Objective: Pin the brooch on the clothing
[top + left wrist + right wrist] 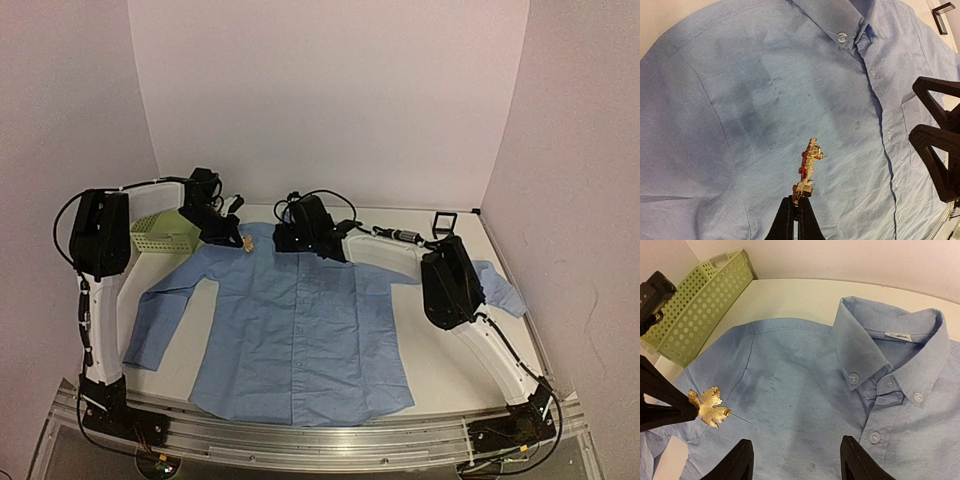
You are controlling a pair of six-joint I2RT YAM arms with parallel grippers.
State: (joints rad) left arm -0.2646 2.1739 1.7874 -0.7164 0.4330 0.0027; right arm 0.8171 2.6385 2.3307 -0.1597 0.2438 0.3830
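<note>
The light blue shirt (pixel 300 320) lies flat on the table, collar toward the back. My left gripper (pixel 799 201) is shut on the stem end of the brooch (pixel 809 167), a small leaf that is gold on one side and orange-red on the other. It holds the brooch just above the shirt's shoulder, left of the collar (pixel 890 340). In the right wrist view the brooch (pixel 709 406) shows its gold back with the pin pointing right. My right gripper (pixel 800 460) is open and empty over the chest below the collar. In the top view the left gripper (pixel 232 238) and right gripper (pixel 283 238) sit close together.
A pale green perforated basket (pixel 165 233) stands at the back left, beside the shirt's shoulder; it also shows in the right wrist view (pixel 700 305). A small black square box (pixel 443 220) sits at the back right. White walls close in the table on three sides.
</note>
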